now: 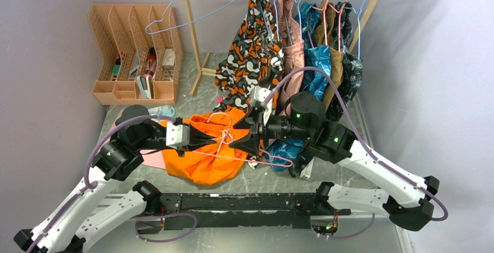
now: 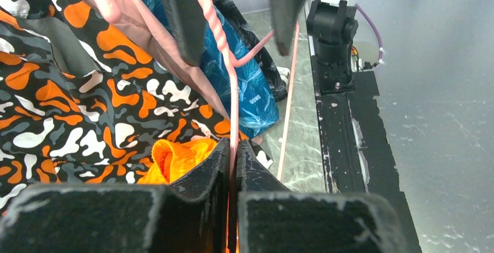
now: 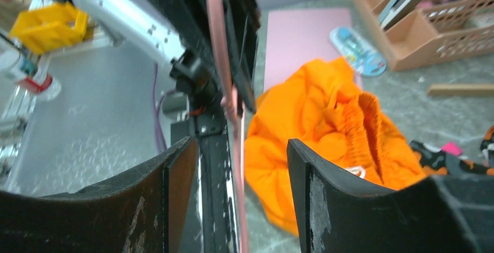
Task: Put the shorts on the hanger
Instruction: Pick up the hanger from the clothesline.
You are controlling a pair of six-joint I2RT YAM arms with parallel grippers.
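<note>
While our left gripper (image 2: pixel 233 148) is clenching the pink wire of the hanger (image 2: pixel 234 98), our right gripper (image 3: pixel 239 143) is standing released, its fingers apart around that wire. We are seeing the shorts (image 1: pixel 201 162) lying crumpled on the table (image 3: pixel 402 104), partly hidden beneath both grippers. White print on the blue garment (image 2: pixel 250 84) is proving too small to read.

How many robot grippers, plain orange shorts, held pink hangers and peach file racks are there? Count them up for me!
Grippers: 2 (left gripper, right gripper)
Plain orange shorts: 1
Held pink hanger: 1
Peach file rack: 1
Total: 5
</note>
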